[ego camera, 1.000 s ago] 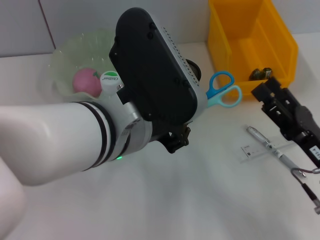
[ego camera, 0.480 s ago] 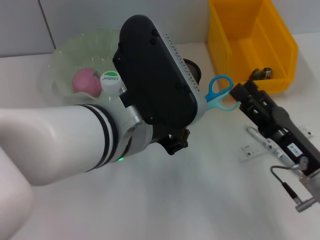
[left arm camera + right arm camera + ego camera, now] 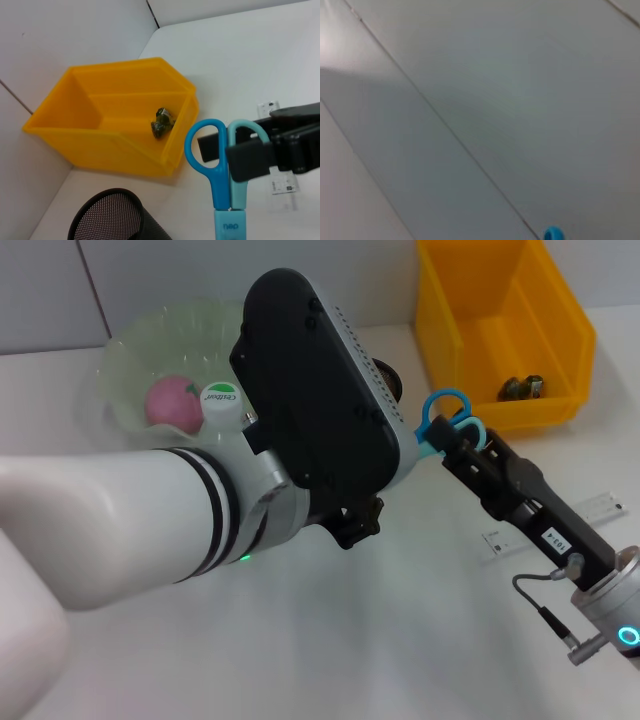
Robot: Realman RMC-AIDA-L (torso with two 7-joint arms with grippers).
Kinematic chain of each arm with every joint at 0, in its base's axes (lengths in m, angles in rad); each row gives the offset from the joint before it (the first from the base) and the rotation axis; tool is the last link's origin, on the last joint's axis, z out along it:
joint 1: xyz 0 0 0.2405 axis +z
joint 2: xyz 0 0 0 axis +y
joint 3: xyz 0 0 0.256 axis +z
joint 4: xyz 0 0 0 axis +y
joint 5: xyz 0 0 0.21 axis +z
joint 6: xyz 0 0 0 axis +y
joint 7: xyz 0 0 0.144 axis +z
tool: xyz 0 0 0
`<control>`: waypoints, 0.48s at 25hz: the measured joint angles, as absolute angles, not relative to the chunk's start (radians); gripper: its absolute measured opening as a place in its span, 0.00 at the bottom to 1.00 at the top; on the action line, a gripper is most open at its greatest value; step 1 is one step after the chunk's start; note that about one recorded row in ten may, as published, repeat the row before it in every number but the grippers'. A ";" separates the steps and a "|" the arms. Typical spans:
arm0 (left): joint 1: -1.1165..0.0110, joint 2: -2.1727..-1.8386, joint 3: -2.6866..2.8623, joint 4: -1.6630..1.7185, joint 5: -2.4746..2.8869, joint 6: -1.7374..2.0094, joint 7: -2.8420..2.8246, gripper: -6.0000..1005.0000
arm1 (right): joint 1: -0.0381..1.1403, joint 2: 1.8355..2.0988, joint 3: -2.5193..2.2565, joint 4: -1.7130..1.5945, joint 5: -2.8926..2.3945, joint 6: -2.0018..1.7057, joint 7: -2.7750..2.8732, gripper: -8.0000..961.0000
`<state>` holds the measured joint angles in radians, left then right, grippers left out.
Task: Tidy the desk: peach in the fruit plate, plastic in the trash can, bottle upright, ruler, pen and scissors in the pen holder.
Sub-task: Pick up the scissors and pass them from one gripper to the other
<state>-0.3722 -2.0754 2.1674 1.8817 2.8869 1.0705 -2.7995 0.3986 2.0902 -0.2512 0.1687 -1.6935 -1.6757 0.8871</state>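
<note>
1. The head view shows the left arm's black wrist housing filling the middle of the desk [image 3: 330,640], hiding the left gripper itself; only the blue scissors [image 3: 445,420] poke out past it, handles outward.
2. The left wrist view supplies what the head view hides: the scissors [image 3: 225,165] stand handles-up, their lower part running out of the frame edge toward the left arm, with the black mesh pen holder [image 3: 112,215] close below them.
3. In that view the right gripper [image 3: 265,150] sits at the lighter handle loop, one dark finger pressed across it; whether it pinches the loop I cannot tell.
4. The left gripper is closed on the scissors.
5. The yellow trash can [image 3: 505,330] holds a crumpled dark plastic scrap [image 3: 522,387].
6. The peach [image 3: 172,402] lies in the pale green fruit plate [image 3: 130,350]; the bottle's white cap [image 3: 221,398] stands just beside it.
7. The clear ruler [image 3: 600,510] lies on the desk beyond the right arm.
8. The right wrist view shows only grey wall panels and a blue speck of scissors handle [image 3: 553,233].
</note>
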 joint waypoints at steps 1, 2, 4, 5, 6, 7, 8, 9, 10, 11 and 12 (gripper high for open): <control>-0.372 -2.075 2.167 1.882 2.887 1.071 -2.799 0.25 | 0.399 2.090 -0.251 0.169 -1.694 -1.676 0.887 0.74; -0.372 -2.075 2.167 1.881 2.887 1.071 -2.799 0.25 | 0.399 2.090 -0.250 0.168 -1.696 -1.675 0.887 0.74; -0.373 -2.075 2.167 1.881 2.886 1.071 -2.799 0.25 | 0.398 2.089 -0.245 0.167 -1.697 -1.675 0.887 0.74; -0.373 -2.075 2.167 1.881 2.885 1.071 -2.799 0.25 | 0.398 2.089 -0.245 0.167 -1.697 -1.675 0.887 0.72; -0.373 -2.076 2.167 1.879 2.885 1.071 -2.799 0.25 | 0.398 2.089 -0.245 0.167 -1.697 -1.675 0.887 0.70; -0.373 -2.076 2.167 1.878 2.884 1.071 -2.799 0.25 | 0.400 2.089 -0.246 0.167 -1.697 -1.675 0.887 0.67; -0.373 -2.076 2.167 1.878 2.884 1.071 -2.799 0.25 | 0.401 2.089 -0.247 0.168 -1.697 -1.675 0.887 0.65; -0.373 -2.076 2.167 1.877 2.884 1.071 -2.799 0.25 | 0.402 2.089 -0.248 0.168 -1.697 -1.675 0.887 0.63; -0.373 -2.077 2.167 1.876 2.883 1.071 -2.799 0.25 | 0.405 2.089 -0.248 0.168 -1.697 -1.675 0.887 0.61; -0.373 -2.077 2.167 1.876 2.883 1.071 -2.799 0.25 | 0.405 2.089 -0.248 0.168 -1.697 -1.675 0.887 0.59; -0.373 -2.077 2.168 1.876 2.882 1.071 -2.799 0.26 | 0.406 2.089 -0.249 0.168 -1.697 -1.675 0.887 0.56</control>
<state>-0.3728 -2.0770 2.1682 1.8761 2.8824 1.0707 -2.7995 0.4058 2.0892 -0.2486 0.1683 -1.6967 -1.6749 0.8871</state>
